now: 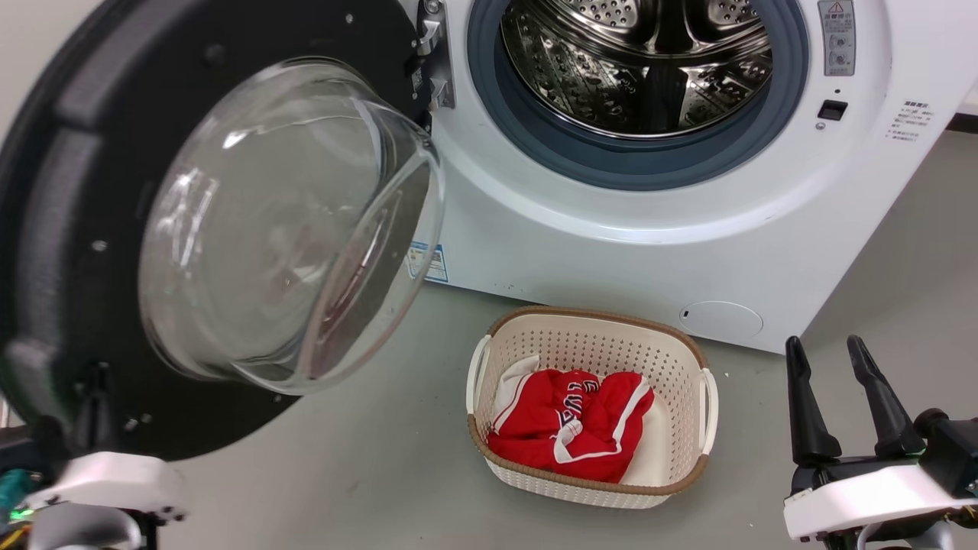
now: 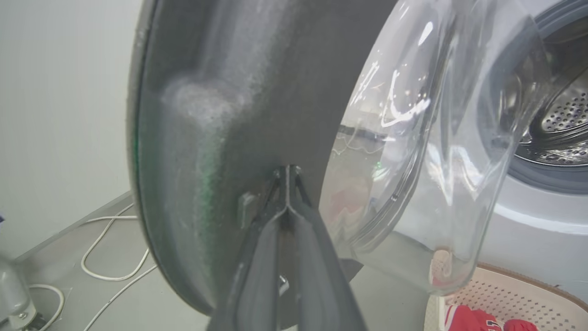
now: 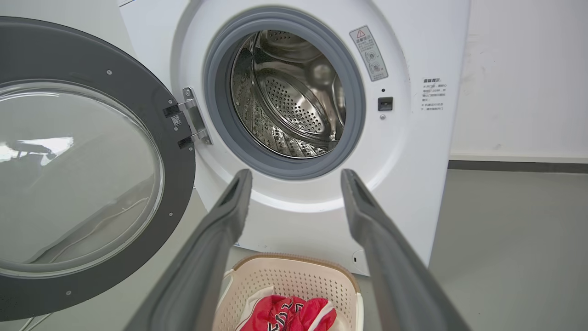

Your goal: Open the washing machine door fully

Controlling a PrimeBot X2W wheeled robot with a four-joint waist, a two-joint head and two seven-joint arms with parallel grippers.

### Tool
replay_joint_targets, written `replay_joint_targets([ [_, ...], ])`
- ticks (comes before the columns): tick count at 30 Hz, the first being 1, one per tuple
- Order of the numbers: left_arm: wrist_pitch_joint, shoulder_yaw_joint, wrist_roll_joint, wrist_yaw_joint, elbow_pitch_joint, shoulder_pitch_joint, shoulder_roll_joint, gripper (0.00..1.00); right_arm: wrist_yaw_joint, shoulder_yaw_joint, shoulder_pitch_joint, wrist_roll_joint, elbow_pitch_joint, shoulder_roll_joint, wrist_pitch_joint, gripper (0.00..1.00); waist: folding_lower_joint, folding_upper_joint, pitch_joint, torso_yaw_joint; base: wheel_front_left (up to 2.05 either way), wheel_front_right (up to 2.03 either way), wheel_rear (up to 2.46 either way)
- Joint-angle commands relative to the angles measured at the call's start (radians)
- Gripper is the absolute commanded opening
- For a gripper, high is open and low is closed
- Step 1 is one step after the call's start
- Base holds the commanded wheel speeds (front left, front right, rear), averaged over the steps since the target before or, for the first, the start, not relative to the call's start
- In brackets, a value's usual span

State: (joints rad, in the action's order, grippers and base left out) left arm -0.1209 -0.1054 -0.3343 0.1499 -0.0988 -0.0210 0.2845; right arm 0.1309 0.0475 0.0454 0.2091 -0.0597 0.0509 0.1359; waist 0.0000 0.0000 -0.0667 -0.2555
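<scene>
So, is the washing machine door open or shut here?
Open. The washing machine door hangs swung wide on its hinge, with its glass bowl turned out into the room, leaving the drum mouth fully exposed.

Glossy black washing machine door (image 1: 69, 191) with clear glass bowl (image 1: 290, 229); white machine body (image 1: 611, 252); grey-blue rubber ring (image 1: 634, 164); silver hole-dotted drum (image 1: 634, 61); cream perforated basket (image 1: 596, 336), brown rim; red garment (image 1: 565, 428), white stripes; grey floor (image 1: 382, 458).
</scene>
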Motion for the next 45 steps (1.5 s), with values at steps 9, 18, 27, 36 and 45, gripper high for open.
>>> replay_joint_targets([
  [9,-0.055,-0.094,-0.064,-0.045,-0.254,-0.130,0.109,0.00,0.000,0.004,-0.027,-0.017,-0.013,-0.001,-0.011,1.00,0.0000,0.0000,-0.033,0.022,0.00,0.00,0.00],
  [18,-0.106,-0.097,-0.067,-0.086,-0.445,-0.243,0.165,0.00,0.000,0.006,-0.035,-0.023,-0.018,-0.002,-0.017,1.00,0.0000,0.0000,-0.044,0.040,0.00,0.00,0.00],
  [27,-0.140,-0.103,-0.055,-0.083,-0.456,-0.217,0.146,0.00,0.000,0.009,-0.018,-0.013,-0.005,-0.001,-0.009,1.00,0.0000,0.0000,-0.025,0.048,0.00,0.00,0.00],
  [36,-0.146,-0.108,-0.008,-0.063,-0.220,-0.036,0.031,0.00,0.000,0.000,0.001,-0.011,0.006,-0.001,-0.002,1.00,0.0000,0.0000,0.011,0.061,0.00,0.00,0.00],
  [45,-0.145,0.014,0.090,-0.072,-0.001,0.110,-0.144,0.96,0.000,-0.014,0.008,-0.030,0.008,-0.002,-0.006,1.00,0.0000,0.0000,0.038,0.093,0.00,0.00,0.00],
])
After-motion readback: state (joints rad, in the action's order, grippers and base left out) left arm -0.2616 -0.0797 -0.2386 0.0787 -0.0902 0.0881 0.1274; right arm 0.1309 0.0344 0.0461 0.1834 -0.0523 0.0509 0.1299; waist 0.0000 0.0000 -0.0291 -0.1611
